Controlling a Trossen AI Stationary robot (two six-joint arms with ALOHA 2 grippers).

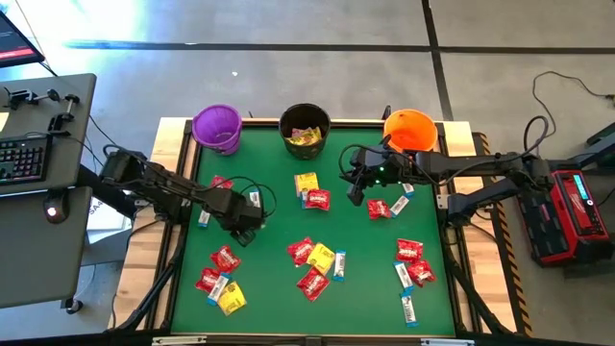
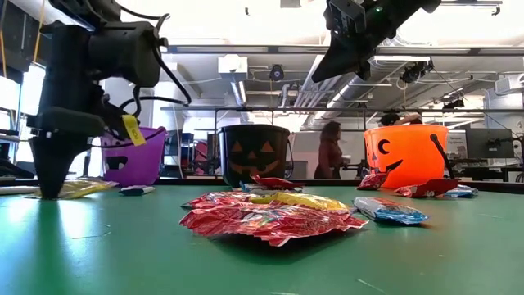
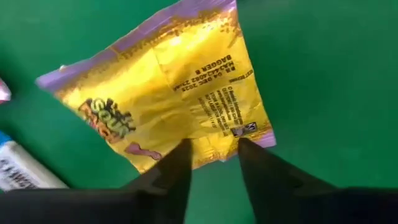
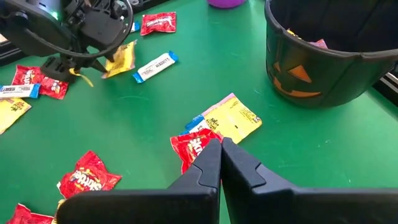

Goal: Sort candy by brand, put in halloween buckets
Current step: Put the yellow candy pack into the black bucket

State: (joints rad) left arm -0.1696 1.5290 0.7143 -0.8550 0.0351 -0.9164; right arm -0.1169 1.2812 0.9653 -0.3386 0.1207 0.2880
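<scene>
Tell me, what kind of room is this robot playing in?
Probably a robotics lab or workshop. The green-topped table holds two dark robot arms, a grey desk with a black keyboard stands beside it, and the low view shows long ceiling lights over open workspace.

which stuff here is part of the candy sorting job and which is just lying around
Part of the job: candy; purple bucket; black bucket; orange bucket; left gripper at a yellow packet.

Just lying about: keyboard; red case.

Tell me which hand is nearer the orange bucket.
Right. The right hand hangs just inward of the orange bucket, while the left hand is far across the table by a yellow packet.
</scene>
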